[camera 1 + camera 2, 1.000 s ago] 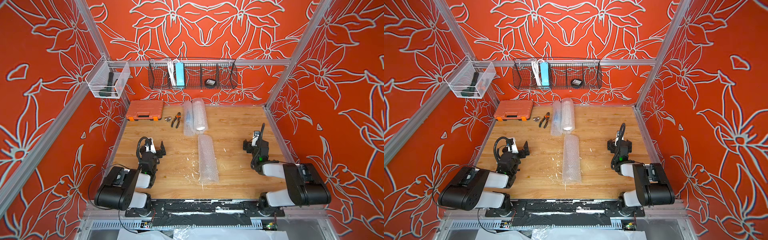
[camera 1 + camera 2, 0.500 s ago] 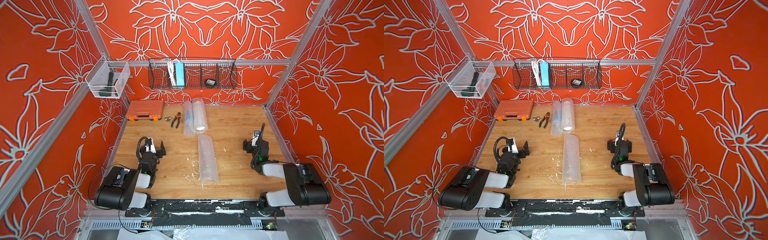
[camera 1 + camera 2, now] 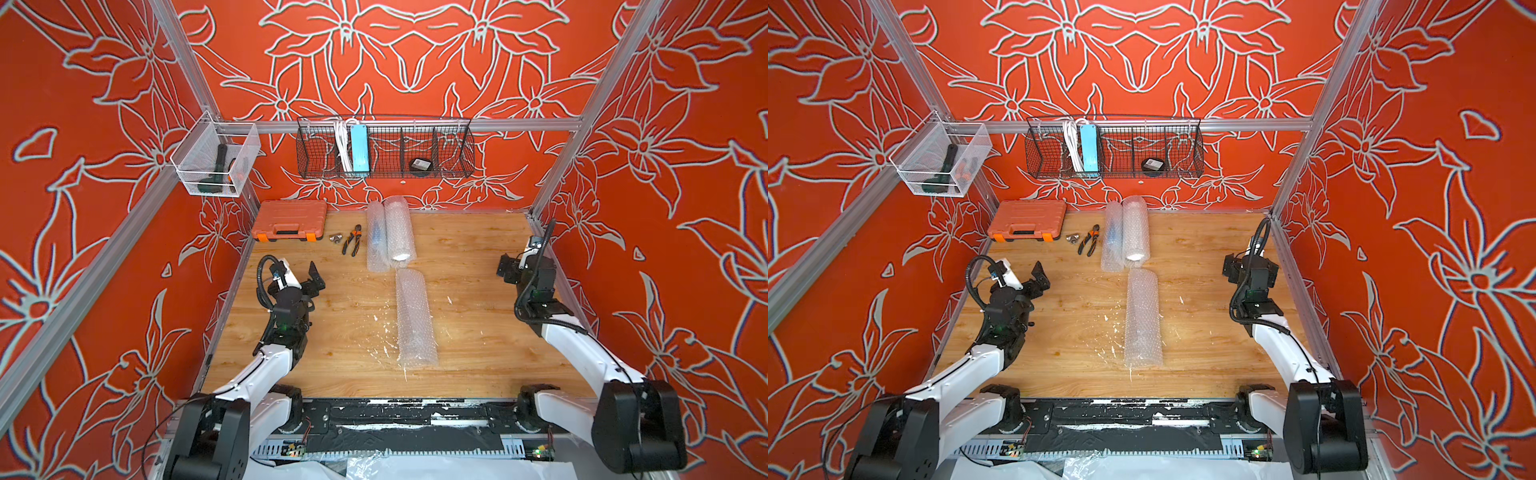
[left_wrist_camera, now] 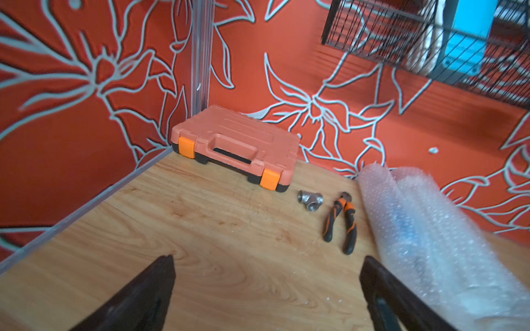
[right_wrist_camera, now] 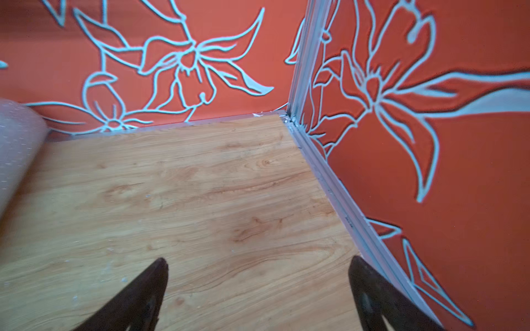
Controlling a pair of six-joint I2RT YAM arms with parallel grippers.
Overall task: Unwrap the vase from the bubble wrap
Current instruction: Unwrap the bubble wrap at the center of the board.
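A light wood-grain tabletop (image 3: 340, 332) fills the floor of a booth walled with orange panels (image 3: 104, 232) printed with pale flower outlines and framed by aluminium rails (image 3: 519, 124). A white mesh bin (image 3: 189, 183) hangs on the left wall with a dark tool (image 3: 218, 166) inside. A long black wire basket (image 3: 453, 153) on the back wall carries a white cable (image 3: 341, 149), a light-blue box (image 3: 359, 149) and a small round black item (image 3: 419, 165).

Along the back edge, starting in the left corner, lie a closed orange plastic tool case with bright orange latches (image 3: 289, 220), a small silver metal tee fitting (image 3: 335, 237) and pliers with orange-and-black handles (image 3: 352, 240). Next come two rolls of clear bubble wrap (image 3: 390, 232), side by side and touching, far ends at the back wall. The left roll of the pair shows something bluish inside. Open wood runs down both sides of the middle and into the back right corner; small white flecks (image 3: 376, 318) dot the centre.

A third clear bubble-wrap roll (image 3: 415, 320) lies lengthwise in the middle, its far end just beside the pair's near ends; whether they touch is unclear. The left gripper (image 4: 268, 259) sits near the left rail, jaws spread wide with nothing between them, well apart from that roll. The right gripper (image 5: 258, 259) sits near the right rail, jaws equally wide and empty, well apart on the roll's other side.
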